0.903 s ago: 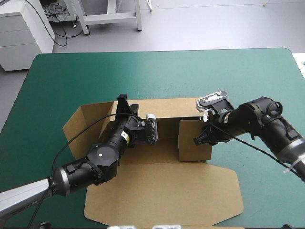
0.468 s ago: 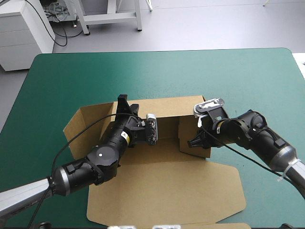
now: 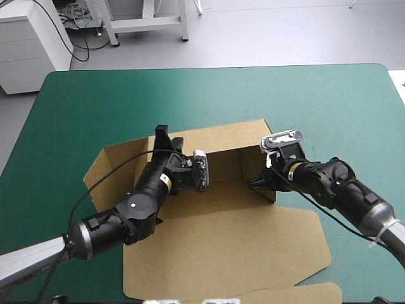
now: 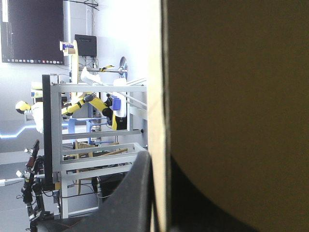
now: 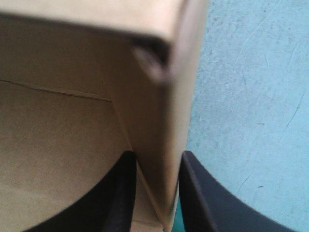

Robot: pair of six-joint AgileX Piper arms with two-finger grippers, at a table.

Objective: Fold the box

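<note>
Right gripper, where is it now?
In the high view, the right gripper sits right of centre, closing on the raised right wall of the box, one finger inside it and one outside.

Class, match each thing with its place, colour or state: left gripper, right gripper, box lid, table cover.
Things:
1 left gripper
2 right gripper
3 lid
4 table cover

States:
A teal-green
B lying flat toward the table's near edge
C shut on the far wall of the box
D closing on the box's right wall

Pairs: 1-C, 2-D, 3-B, 4-A
</note>
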